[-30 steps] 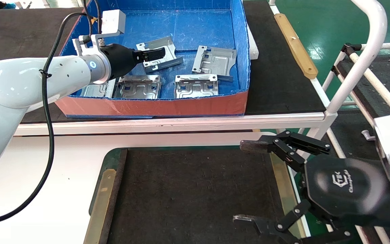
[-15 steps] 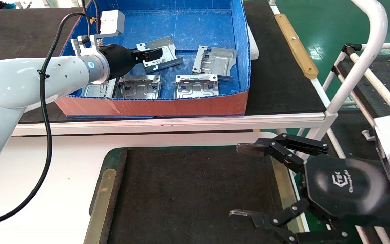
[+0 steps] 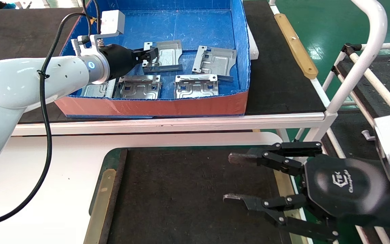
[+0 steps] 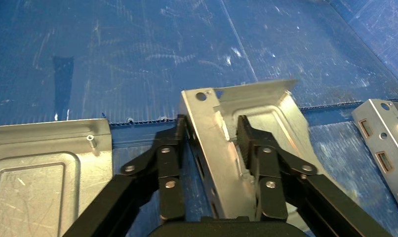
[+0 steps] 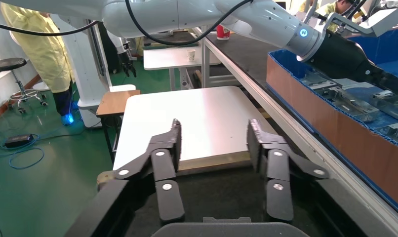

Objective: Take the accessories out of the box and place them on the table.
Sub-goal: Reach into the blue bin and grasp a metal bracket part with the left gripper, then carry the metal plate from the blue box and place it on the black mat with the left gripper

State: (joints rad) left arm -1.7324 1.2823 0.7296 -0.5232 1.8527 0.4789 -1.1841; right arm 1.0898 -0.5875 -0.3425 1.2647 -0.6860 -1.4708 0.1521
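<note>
Head view: your left end effector (image 3: 149, 56) is inside the box (image 3: 154, 106), clamped on the left edge of one bracket (image 3: 164, 56), which sits tilted with one side raised. Four more brackets lie flat on the blue floor: one to the right (image 3: 215, 62), two along the front wall (image 3: 196, 86) (image 3: 139, 87), and one half hidden under the arm (image 3: 95, 89). The box sits on the far bench with the white front rail (image 3: 181, 120). Your right end effector (image 3: 230, 178) hangs over the right part of the near bench's black mat (image 3: 188, 196), fingers wide apart, holding nothing. No brackets on that mat.

Left wrist view: the fingers (image 4: 170, 163) straddle the upturned flange of the gripped bracket (image 4: 221, 148), one pad on each face, touching metal. A second bracket (image 4: 44, 168) lies flat beside it, a third (image 4: 384, 143) at the frame edge.

Right wrist view: the right end effector (image 5: 213, 140) is spread open with nothing between its pads, above the mat's edge. The box's orange wall (image 5: 335, 128) and the left arm (image 5: 335, 52) show beyond.
</note>
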